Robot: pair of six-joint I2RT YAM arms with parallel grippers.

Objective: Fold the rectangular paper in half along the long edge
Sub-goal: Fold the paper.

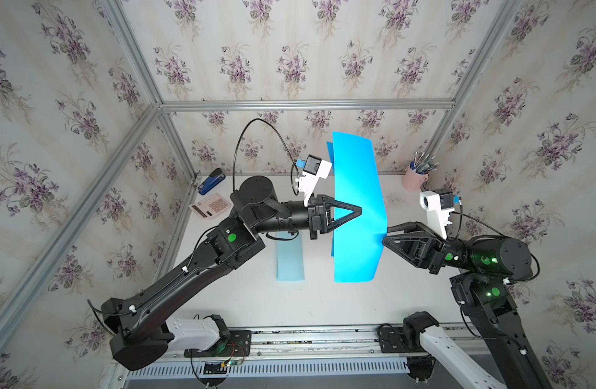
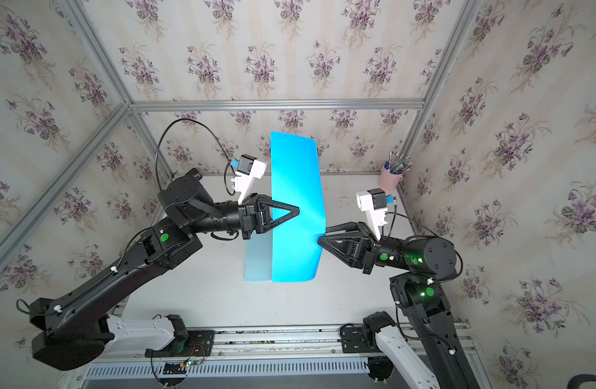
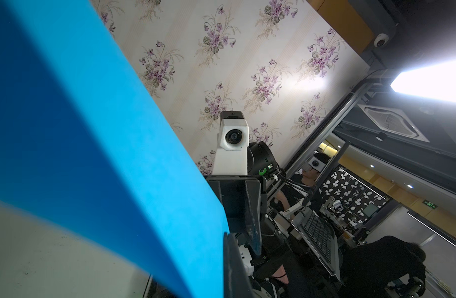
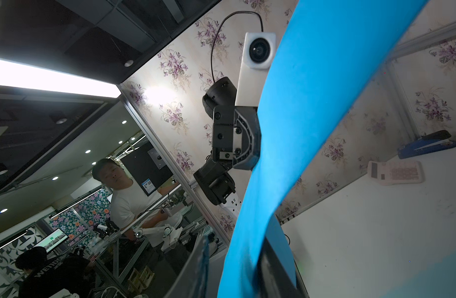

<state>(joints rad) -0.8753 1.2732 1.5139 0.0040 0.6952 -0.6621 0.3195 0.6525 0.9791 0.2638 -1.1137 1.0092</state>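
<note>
Left end effector (image 1: pixel 359 211) is clamped tight on the blue paper (image 1: pixel 357 175), biting in from the sheet's left side about midway along its length. Across from it, the right end effector (image 1: pixel 385 237) has its tips right at the paper's right edge. In the right wrist view the sheet runs between its fingers (image 4: pixel 276 278), one lying against it and a gap showing by the other, so I can't call whether it's pinching.

The paper's up off the surface (image 1: pixel 256 303), standing tall between the two arms and slightly curved. A darker second layer peeks out along its left edge.

Back left sit a blue stapler (image 1: pixel 210 182) and a pink calculator (image 1: pixel 210 206). Back right is a pink cup of pens (image 1: pixel 414 178).
</note>
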